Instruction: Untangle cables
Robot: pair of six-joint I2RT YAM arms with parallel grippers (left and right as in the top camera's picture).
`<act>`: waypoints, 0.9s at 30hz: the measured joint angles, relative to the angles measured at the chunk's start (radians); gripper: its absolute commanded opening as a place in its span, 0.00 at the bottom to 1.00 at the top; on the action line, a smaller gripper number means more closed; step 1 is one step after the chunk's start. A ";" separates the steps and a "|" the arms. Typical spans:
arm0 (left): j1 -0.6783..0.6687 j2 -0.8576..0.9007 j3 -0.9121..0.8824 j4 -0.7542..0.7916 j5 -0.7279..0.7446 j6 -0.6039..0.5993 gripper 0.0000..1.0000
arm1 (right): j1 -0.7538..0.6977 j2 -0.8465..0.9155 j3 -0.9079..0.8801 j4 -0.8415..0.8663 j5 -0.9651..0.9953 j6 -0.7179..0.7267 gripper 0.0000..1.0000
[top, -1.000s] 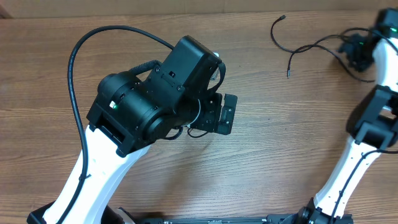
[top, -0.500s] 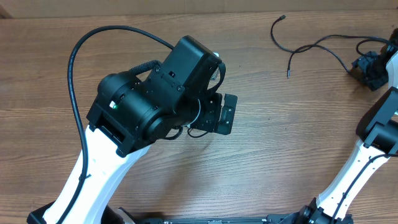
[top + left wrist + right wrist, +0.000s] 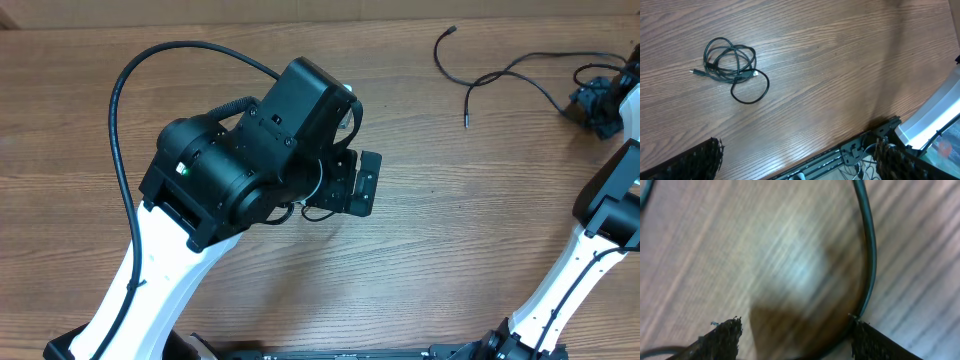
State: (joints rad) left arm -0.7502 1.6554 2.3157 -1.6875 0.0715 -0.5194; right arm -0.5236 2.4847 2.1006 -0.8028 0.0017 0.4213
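Note:
In the left wrist view a coiled bundle of thin black cables (image 3: 730,64) lies on the wooden table, far ahead of my left gripper (image 3: 797,165), which stands wide open with nothing between its fingers. From overhead that bundle is hidden under the left gripper (image 3: 354,188). A separate thin cable (image 3: 510,68) lies spread out at the back right, and my right gripper (image 3: 598,100) sits at its right end. In the right wrist view that gripper (image 3: 797,340) is open low over the table. The cable (image 3: 870,255) curves down past its right fingertip (image 3: 880,340).
The left arm's thick black cable (image 3: 120,110) loops over the left half of the table. The table's front edge and a metal rail (image 3: 840,155) lie just behind the left gripper. The right arm's white link (image 3: 560,270) rises at the right edge.
My right gripper has opened wider and moved down and slightly to the right and toward the front, staying at the right end of the spread-out cable. The left arm has not moved.

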 measured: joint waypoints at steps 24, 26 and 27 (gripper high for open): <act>0.000 0.000 0.000 0.008 0.000 0.000 1.00 | 0.003 0.023 0.079 -0.024 -0.171 -0.110 1.00; 0.000 0.000 0.000 0.008 0.000 0.000 1.00 | -0.016 0.008 0.090 -0.054 -0.170 -0.096 1.00; 0.000 0.000 0.000 0.008 0.000 0.000 0.99 | -0.025 0.001 0.091 -0.071 -0.169 -0.088 1.00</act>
State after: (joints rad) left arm -0.7502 1.6554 2.3157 -1.6791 0.0715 -0.5198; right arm -0.5488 2.4855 2.1918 -0.8734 -0.1673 0.3332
